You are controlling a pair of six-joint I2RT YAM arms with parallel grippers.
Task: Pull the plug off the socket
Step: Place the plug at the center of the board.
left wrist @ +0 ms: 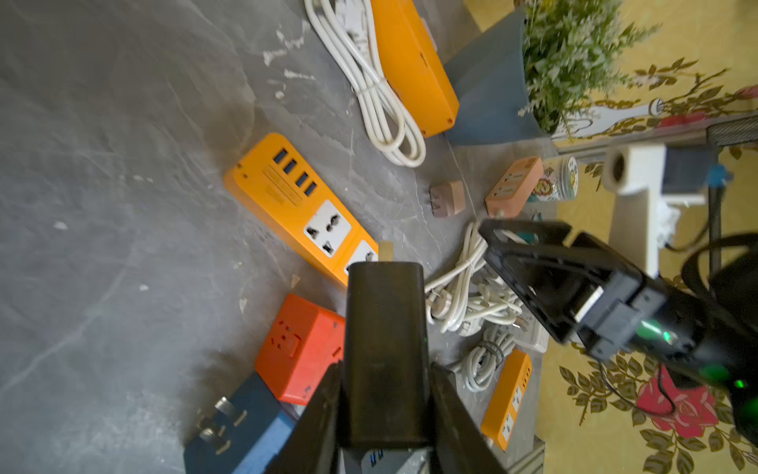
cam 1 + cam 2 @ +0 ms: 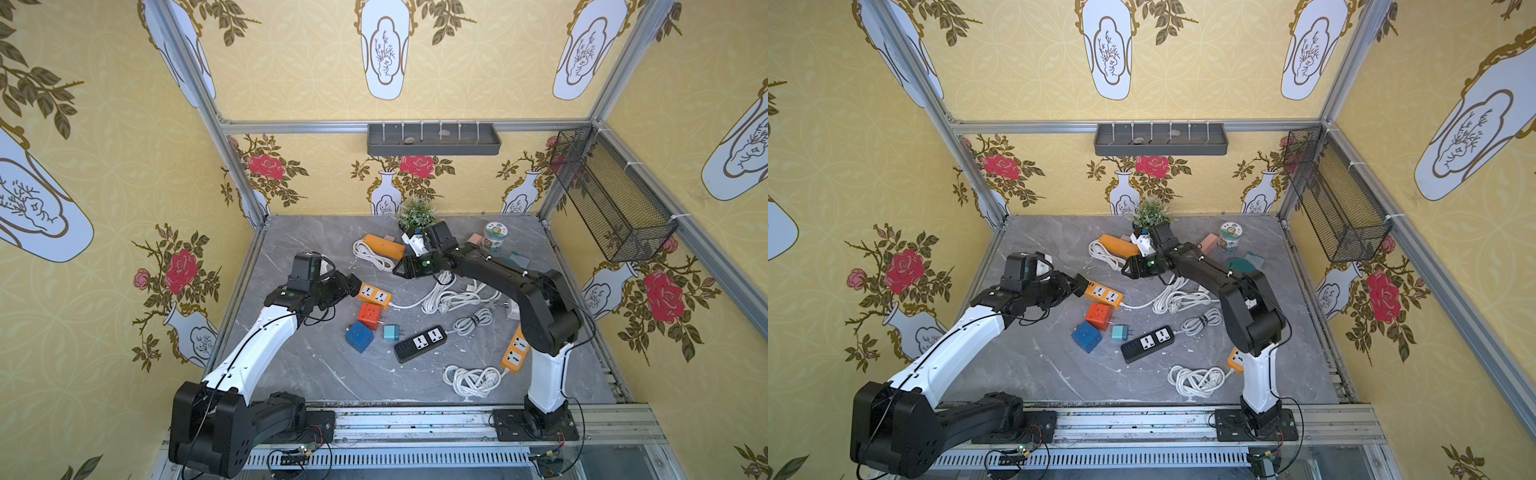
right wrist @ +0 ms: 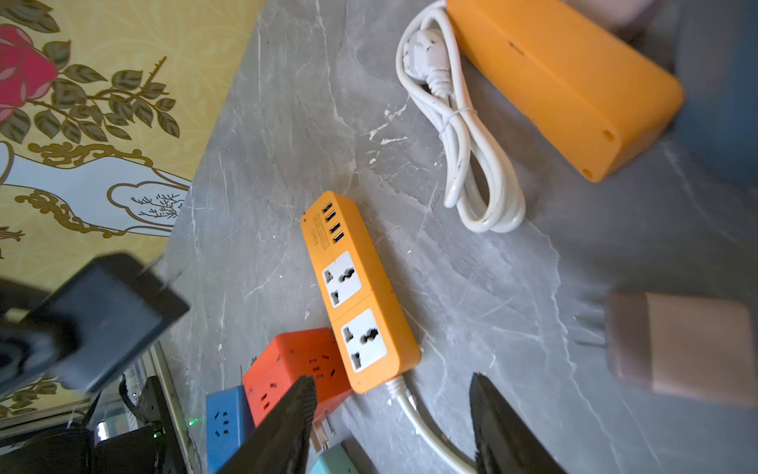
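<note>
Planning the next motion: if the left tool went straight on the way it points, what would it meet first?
Probably the orange power strip: the black plug held in the left tool points prongs-first toward its sockets. The remaining gap is hard to judge.

The socket is an orange power strip [image 2: 374,296] with two white outlets, both empty, and a row of blue USB ports at one end. It lies flat and slantwise just behind the red cube [image 2: 369,316], with a white cord [image 3: 414,410] leaving its other end. The plug [image 1: 385,353], a black oblong block, hangs in the air, prongs bare, up and to the left of the red cube.
</note>
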